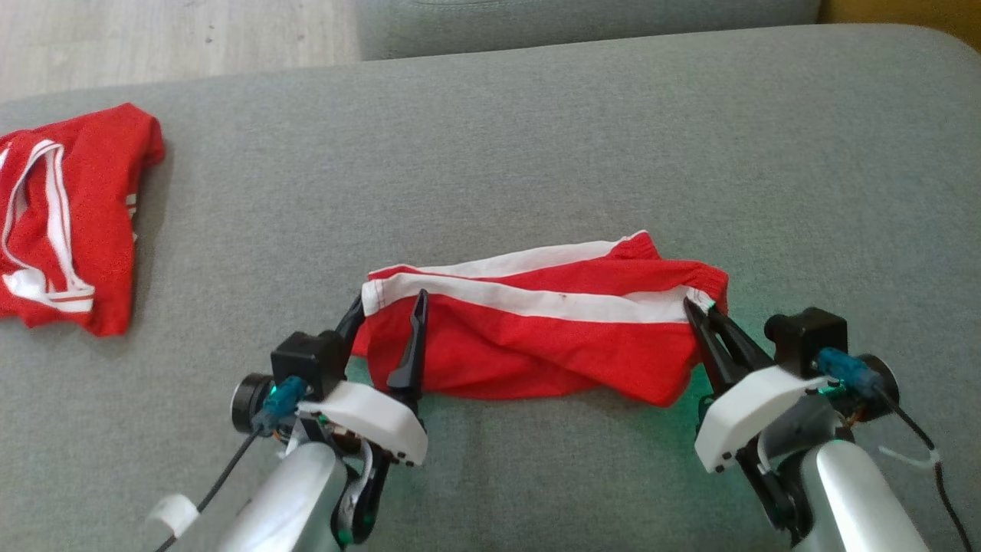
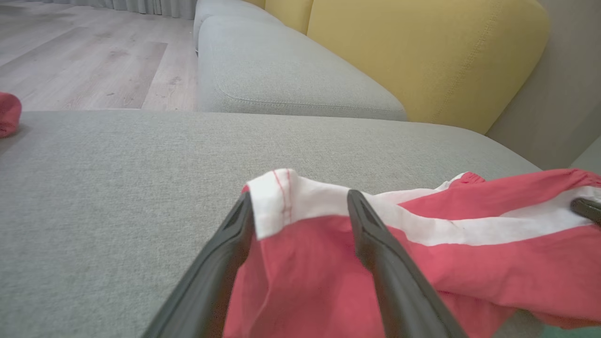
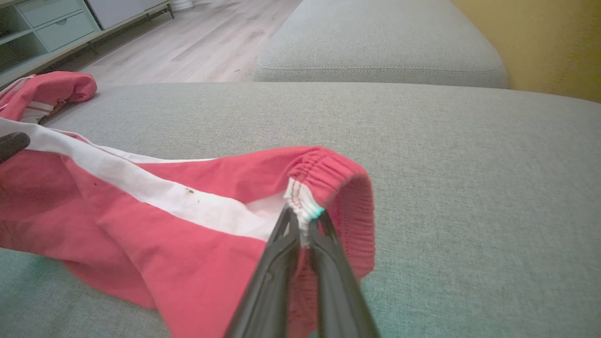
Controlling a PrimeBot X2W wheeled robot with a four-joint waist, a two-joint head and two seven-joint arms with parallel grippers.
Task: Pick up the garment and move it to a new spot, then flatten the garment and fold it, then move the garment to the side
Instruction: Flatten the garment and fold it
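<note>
While the right hand point(image 1: 694, 307) pinches the red garment's point(image 1: 536, 337) waistband, the left hand point(image 1: 390, 299) stands wide open, gripping nothing, astride its other corner. A second garment point(image 1: 69, 222) lies well apart on the grey cushion point(image 1: 536, 153).

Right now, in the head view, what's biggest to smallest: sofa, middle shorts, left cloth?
1. sofa
2. middle shorts
3. left cloth: cut off and farther away, so 2 and 3 are unsure.
</note>
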